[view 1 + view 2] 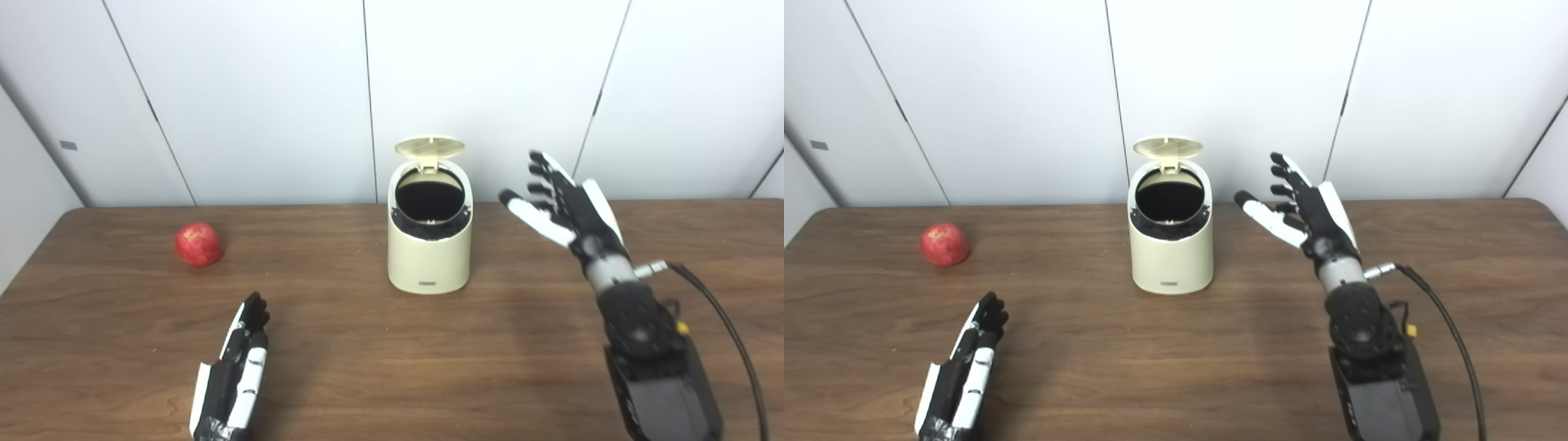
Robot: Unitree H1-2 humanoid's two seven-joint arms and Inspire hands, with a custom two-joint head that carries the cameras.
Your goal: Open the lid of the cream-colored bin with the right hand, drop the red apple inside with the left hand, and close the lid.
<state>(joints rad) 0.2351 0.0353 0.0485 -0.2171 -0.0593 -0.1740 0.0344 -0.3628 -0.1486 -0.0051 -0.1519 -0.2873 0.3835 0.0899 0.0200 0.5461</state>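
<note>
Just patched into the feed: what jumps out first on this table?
The cream bin at the table's middle, its lid flipped up and the dark inside showing. The red apple sits alone at far left, and the right hand hangs open beside the bin.

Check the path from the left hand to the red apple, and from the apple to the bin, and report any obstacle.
Nothing visible blocks either. Bare table lies between the left hand and the red apple, and between the apple and the bin, whose lid stands open.
</note>
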